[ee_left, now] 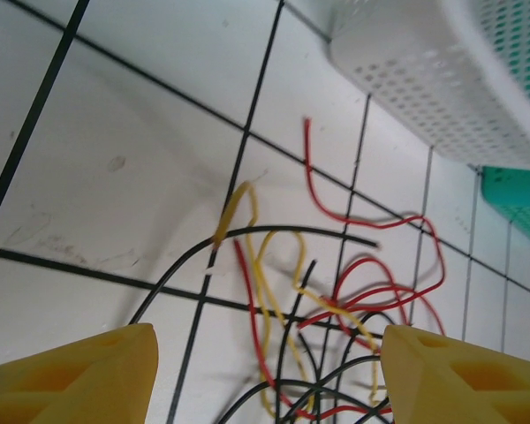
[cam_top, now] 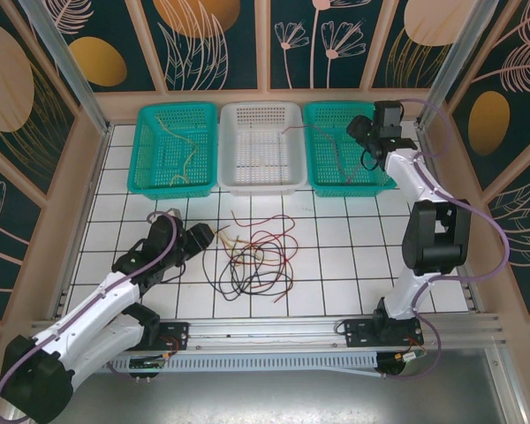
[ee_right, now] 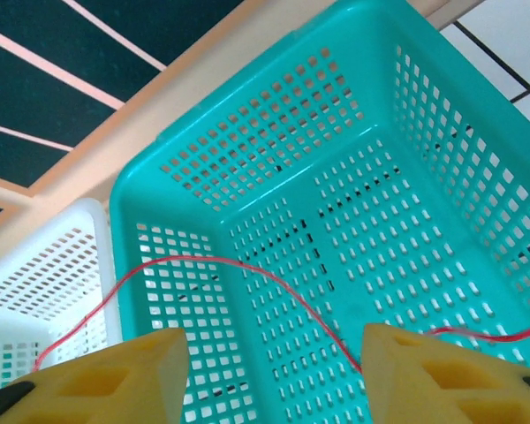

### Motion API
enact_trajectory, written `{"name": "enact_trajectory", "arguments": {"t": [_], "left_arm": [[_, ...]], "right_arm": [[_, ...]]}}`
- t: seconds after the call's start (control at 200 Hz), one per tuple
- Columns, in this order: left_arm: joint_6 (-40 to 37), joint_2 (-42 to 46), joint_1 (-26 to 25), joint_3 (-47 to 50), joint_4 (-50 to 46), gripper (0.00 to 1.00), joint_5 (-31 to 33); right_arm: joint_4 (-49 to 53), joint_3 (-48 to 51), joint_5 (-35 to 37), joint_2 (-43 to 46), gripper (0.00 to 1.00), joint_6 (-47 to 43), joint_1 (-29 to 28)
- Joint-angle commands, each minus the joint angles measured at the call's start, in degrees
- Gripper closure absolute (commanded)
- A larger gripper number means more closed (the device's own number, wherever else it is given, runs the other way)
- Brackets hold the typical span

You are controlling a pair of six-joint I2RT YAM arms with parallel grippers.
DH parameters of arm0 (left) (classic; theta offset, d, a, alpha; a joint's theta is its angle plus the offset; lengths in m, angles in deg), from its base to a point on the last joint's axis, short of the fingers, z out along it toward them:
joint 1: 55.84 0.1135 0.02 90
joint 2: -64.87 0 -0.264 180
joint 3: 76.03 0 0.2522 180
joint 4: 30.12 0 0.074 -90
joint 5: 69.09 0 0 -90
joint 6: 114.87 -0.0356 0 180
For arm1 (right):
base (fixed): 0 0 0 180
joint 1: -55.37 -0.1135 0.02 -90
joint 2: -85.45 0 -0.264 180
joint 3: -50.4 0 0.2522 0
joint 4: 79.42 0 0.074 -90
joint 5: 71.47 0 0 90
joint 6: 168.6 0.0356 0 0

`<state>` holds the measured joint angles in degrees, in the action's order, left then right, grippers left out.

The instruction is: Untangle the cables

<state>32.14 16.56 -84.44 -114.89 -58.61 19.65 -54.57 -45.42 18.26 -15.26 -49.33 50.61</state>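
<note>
The cables (cam_top: 256,256) lie tangled on the tiled table, red, black and yellow strands crossing one another. My left gripper (cam_top: 214,237) sits just left of the tangle, open. In the left wrist view the cables (ee_left: 291,309) spread between and beyond the yellow fingers (ee_left: 71,375), none of them clamped by the left gripper (ee_left: 269,375). My right gripper (cam_top: 360,132) hovers over the right teal basket (cam_top: 349,188), open. A thin red cable (ee_right: 247,265) drapes from the white basket across the teal basket's (ee_right: 380,221) rim and passes close to one finger of the right gripper (ee_right: 274,371).
Three baskets line the back: a left teal basket (cam_top: 172,188) with yellow wire inside, a white basket (cam_top: 263,185) and the right teal one. A wooden frame and aluminium posts fence the table. The white basket's corner (ee_left: 424,79) stands beyond the tangle.
</note>
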Motion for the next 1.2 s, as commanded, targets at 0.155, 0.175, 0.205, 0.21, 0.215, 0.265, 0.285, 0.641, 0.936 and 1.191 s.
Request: {"name": "enact_trajectory", "arguments": {"t": [0.155,0.175,0.205,0.21,0.215,0.265,0.285,0.641,0.936,1.191], "left_arm": [[-1.8,-1.85,0.25,0.32,1.72,0.32,-1.9],[-1.97,-1.94,0.29,0.24,1.71,0.32,-1.95],[-2.23,-2.11,0.22,0.15,1.58,0.32,-2.21],[-2.24,-2.16,0.22,0.06,1.56,0.32,-2.23],[-2.29,-2.24,0.26,0.06,1.55,0.32,-2.29],[-2.65,-2.61,0.22,-0.21,0.96,0.32,-2.5],[-2.79,-2.78,0.23,-0.28,0.84,0.32,-2.6],[2.26,-8.79,0.12,4.07,12.26,0.38,-7.95],[6.09,-19.95,0.12,1.33,24.14,0.55,-10.23],[4.42,-25.14,0.13,-5.21,24.69,0.6,-8.41]], "right_arm": [[6.05,1.57,3.12,11.93,0.43,-4.99,-1.81],[6.4,2.06,3.38,13.14,0.43,-5.25,-2.68],[6.93,2.84,3.85,15.08,0.43,-5.8,-4.34],[7.01,2.95,3.95,15.35,0.43,-5.89,-4.62],[7.1,3.08,4.09,15.67,0.43,-5.98,-4.95],[8.19,4.72,5.79,18.71,0.43,-6.66,-8.74],[8.6,5.42,6.45,19.64,0.43,-6.76,-10.49],[8.43,23.47,6.9,25.5,0.44,3.84,-41.69],[15.08,21.42,3.99,9.78,0.62,8.76,-55.6],[17.17,29.71,3.22,17.33,0.43,10.65,-56.86]]}}
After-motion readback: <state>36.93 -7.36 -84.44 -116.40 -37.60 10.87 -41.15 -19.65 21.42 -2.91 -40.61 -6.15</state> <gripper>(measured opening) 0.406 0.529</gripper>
